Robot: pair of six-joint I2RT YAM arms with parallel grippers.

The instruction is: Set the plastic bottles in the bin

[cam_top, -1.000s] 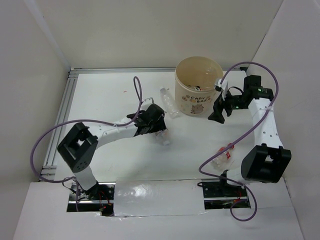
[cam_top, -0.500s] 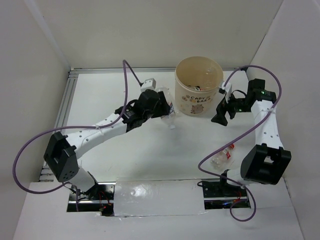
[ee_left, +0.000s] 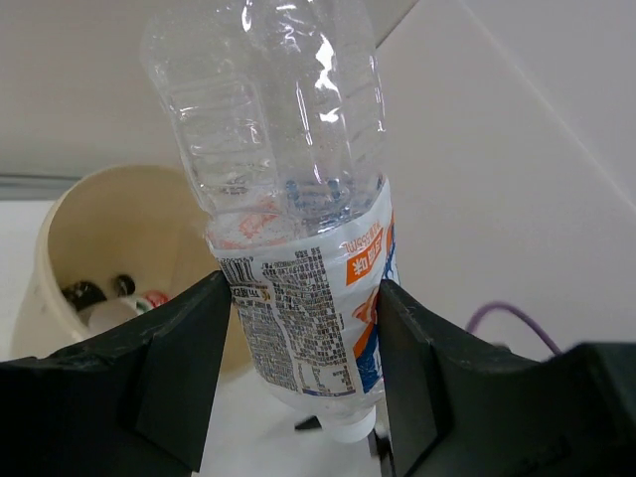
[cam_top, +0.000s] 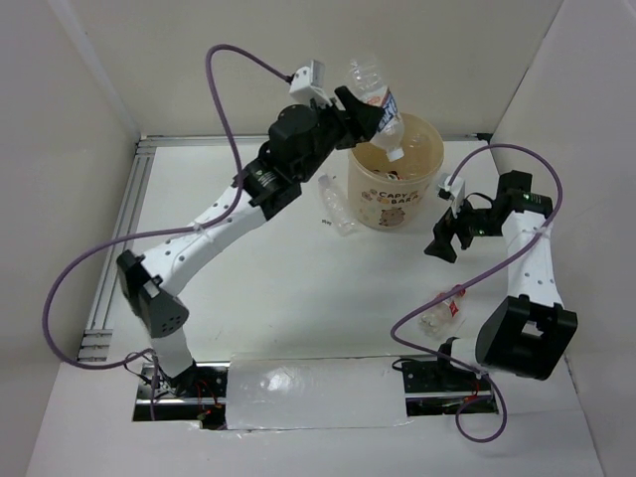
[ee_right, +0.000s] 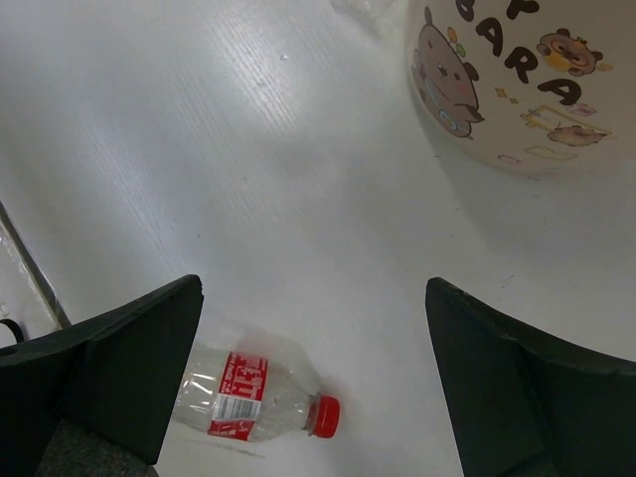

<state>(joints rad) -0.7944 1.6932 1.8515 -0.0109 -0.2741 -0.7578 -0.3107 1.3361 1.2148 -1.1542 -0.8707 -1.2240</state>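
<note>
From above, the left gripper (cam_top: 370, 111) is pinching a clear bottle (cam_top: 378, 94), tilted neck-down over the bin (cam_top: 397, 211). The right gripper (cam_top: 443, 235) is hanging open just right of the bin. A loose bottle (cam_top: 335, 207) is lying beside its left wall, and a purple cable (cam_top: 402, 323) is crossing a red-capped bottle (cam_top: 444, 313).

The left wrist camera is showing other bottles (ee_left: 99, 298) inside the bin, with the fingers (ee_left: 179, 368) clamping the clear bottle's labelled middle.

The right wrist camera is showing the red-capped bottle on the table (ee_right: 199, 149), between widely spread fingers.
</note>
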